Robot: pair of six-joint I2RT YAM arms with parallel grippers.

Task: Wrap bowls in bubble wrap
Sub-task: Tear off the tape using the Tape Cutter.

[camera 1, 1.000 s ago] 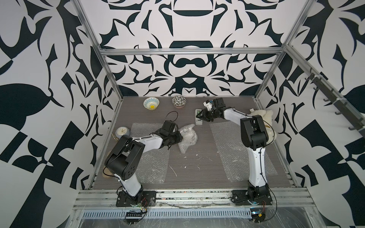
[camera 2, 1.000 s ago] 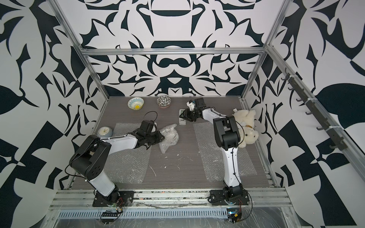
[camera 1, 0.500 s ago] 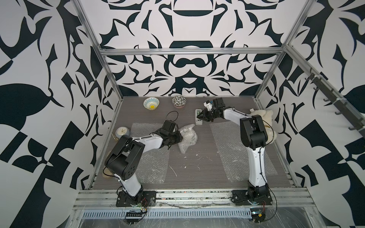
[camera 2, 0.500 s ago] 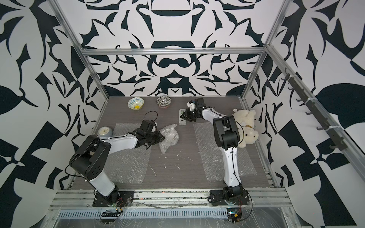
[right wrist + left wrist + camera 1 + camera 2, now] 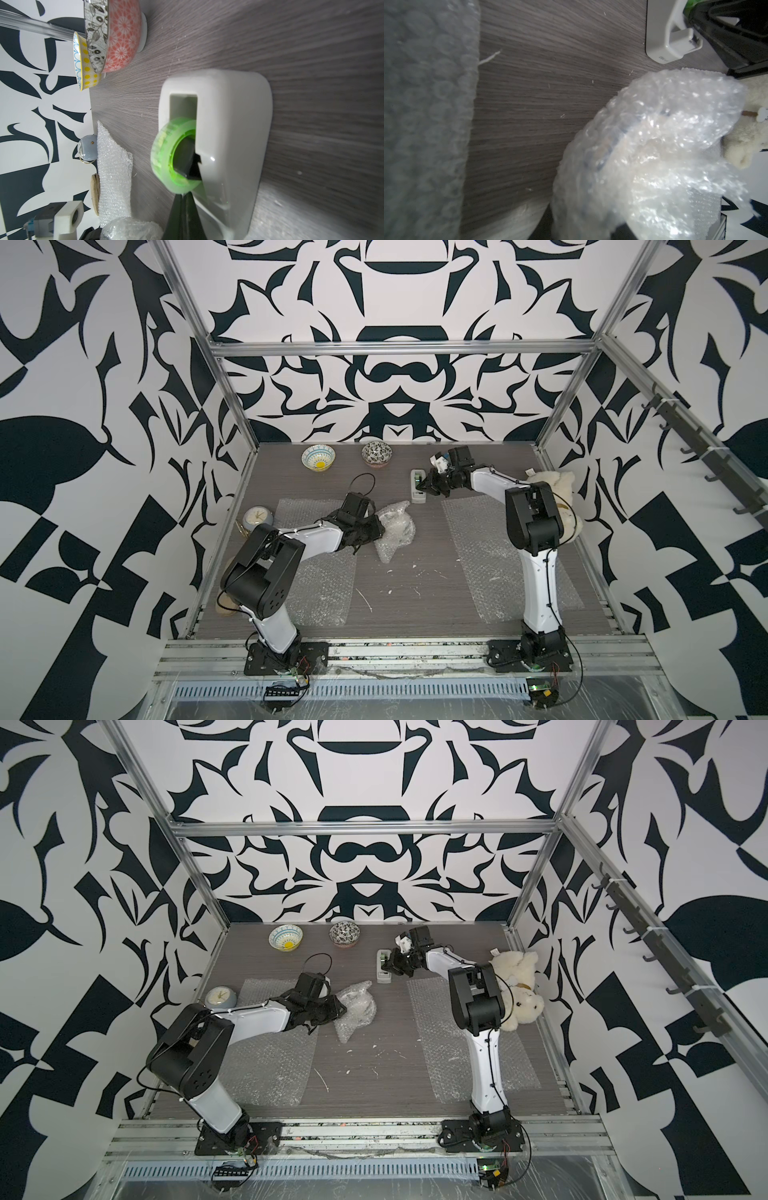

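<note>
Nearest, the left sheet (image 5: 320, 593) and right sheet (image 5: 490, 556) of bubble wrap lie flat and unused on the worktop (image 5: 415, 614). Midway, the left hand (image 5: 372, 526) meets a crumpled bundle (image 5: 397, 526), apparently enclosing one bowl; its grip cannot be told. Beyond, the right hand (image 5: 184, 197) is pinched together at the tape dispenser (image 5: 417, 495). Farthest, the yellow-centred bowl (image 5: 318, 457) and the floral bowl (image 5: 377, 453) stand bare.

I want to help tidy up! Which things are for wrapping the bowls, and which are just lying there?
For the job: blue-and-yellow bowl, floral bowl, wrapped bundle, flat bubble wrap sheet, another sheet, probably the tape dispenser.
Just lying about: alarm clock, teddy bear.
</note>
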